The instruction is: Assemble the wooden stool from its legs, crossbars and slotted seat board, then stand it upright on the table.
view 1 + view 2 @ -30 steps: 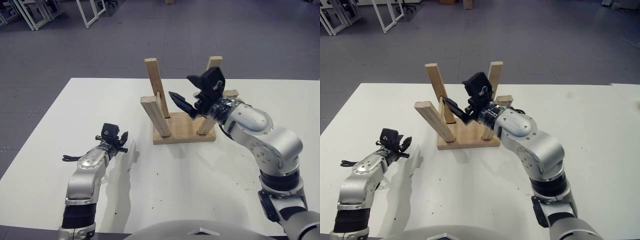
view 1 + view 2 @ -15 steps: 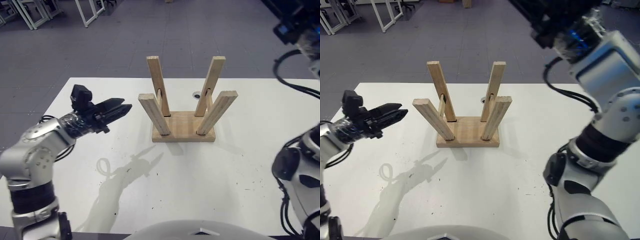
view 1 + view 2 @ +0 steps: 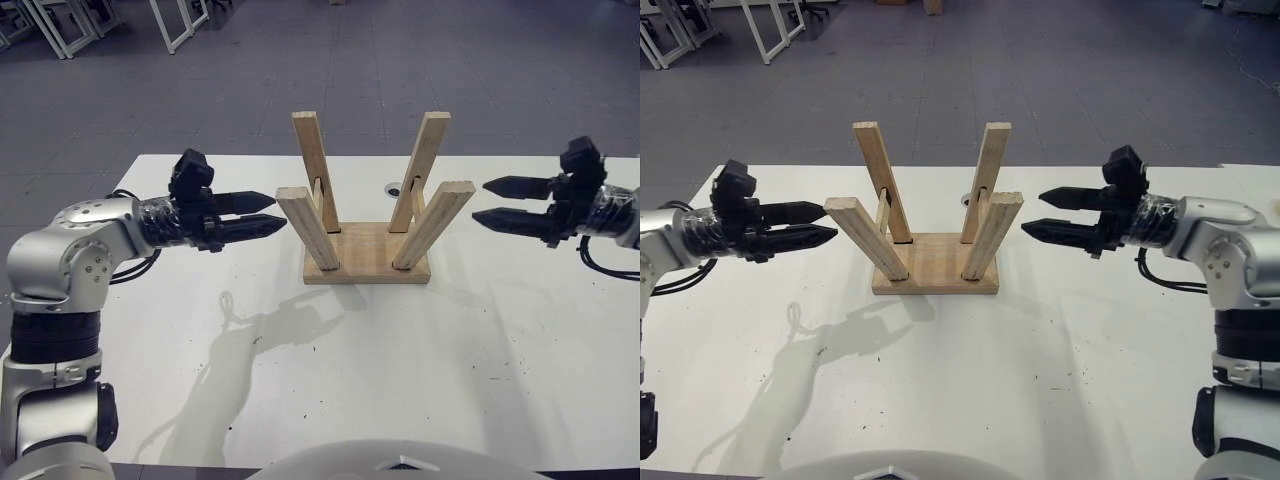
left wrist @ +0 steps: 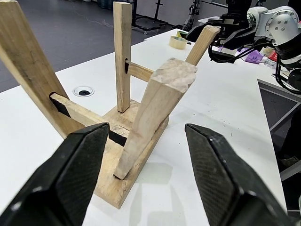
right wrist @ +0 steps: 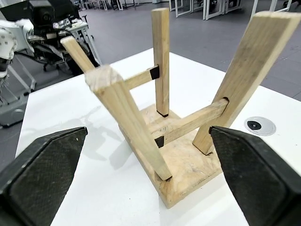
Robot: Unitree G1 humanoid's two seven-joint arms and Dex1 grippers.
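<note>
- The left gripper point(image 3: 276, 211) is hovering above the table with its two fingers spread apart, gripping nothing and pointing at the stool's nearer left leg, just beside it.
- The right gripper point(image 3: 481, 202) is hanging on the opposite side, its fingers likewise parted and empty, aiming at the nearer right leg from close by.
- The wooden stool point(image 3: 366, 215) is sitting upside down between the two grippers, its seat board point(image 3: 365, 264) lying flat on the white table point(image 3: 350, 370).
- Its four legs point(image 3: 316, 170) are pointing upward and splaying outward, with crossbars point(image 5: 188, 123) joining them in pairs.
- A round cable grommet point(image 3: 391, 187) is showing in the tabletop just behind the stool.
</note>
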